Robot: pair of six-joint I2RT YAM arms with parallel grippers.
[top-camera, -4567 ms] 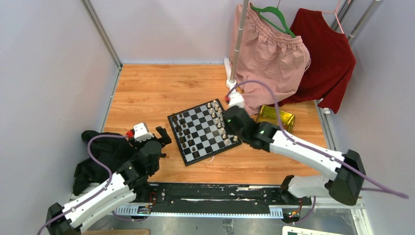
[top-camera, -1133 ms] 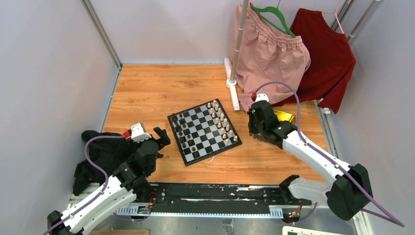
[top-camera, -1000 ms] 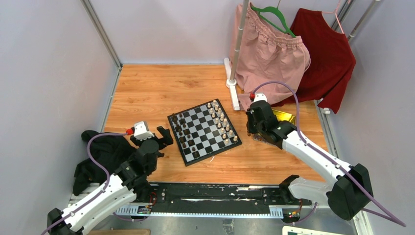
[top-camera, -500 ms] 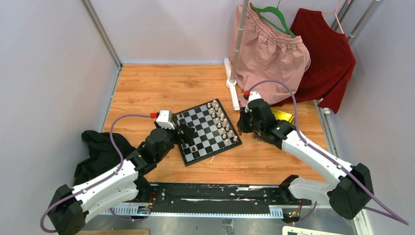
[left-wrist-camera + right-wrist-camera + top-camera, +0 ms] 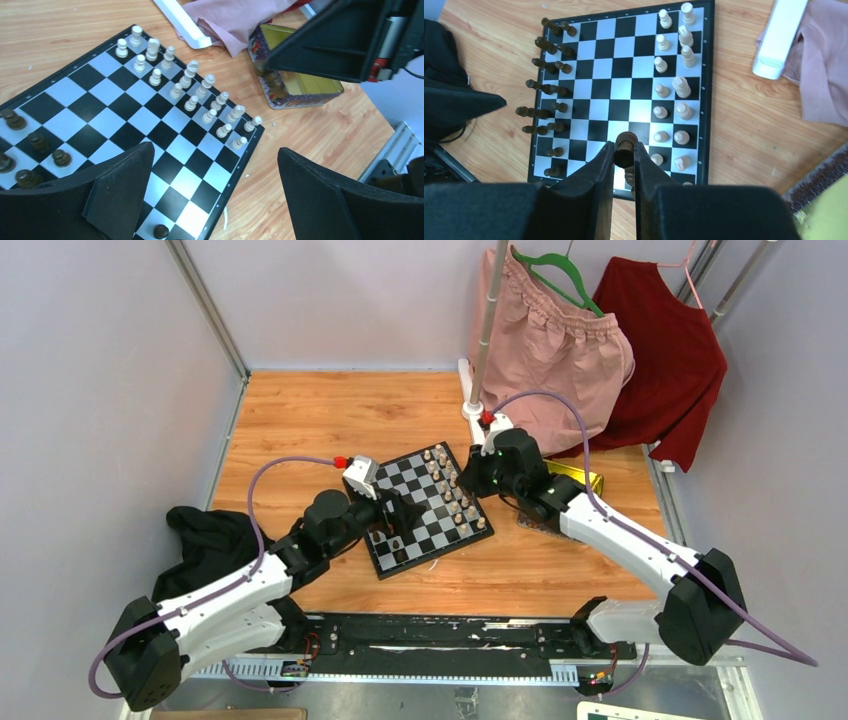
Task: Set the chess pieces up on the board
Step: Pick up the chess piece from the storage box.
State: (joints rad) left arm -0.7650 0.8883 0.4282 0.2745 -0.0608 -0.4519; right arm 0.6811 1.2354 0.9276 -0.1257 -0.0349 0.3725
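Note:
The board point(image 5: 428, 527) lies at the table's middle, also seen in the right wrist view point(image 5: 624, 85) and the left wrist view point(image 5: 125, 125). Dark chess pieces point(image 5: 546, 90) crowd its left two columns, and cream ones point(image 5: 674, 85) fill the opposite side. My right gripper point(image 5: 624, 150) is shut on one dark chess piece point(image 5: 626, 140), hanging above the board's far right part. My left gripper point(image 5: 215, 152) stands wide open over the board's middle, with nothing between its fingers. A lone dark piece point(image 5: 160, 231) stands below it.
A gold tray point(image 5: 578, 481) lies right of the board, behind the right arm. A black cloth point(image 5: 205, 550) is heaped at the near left. A white stand base point(image 5: 468, 405) and pole rise behind the board, with pink point(image 5: 555, 350) and red point(image 5: 665, 350) garments hanging.
My left arm has swung from beside the black cloth to over the board's middle. My right gripper has come from the gold tray to the board, carrying the dark piece.

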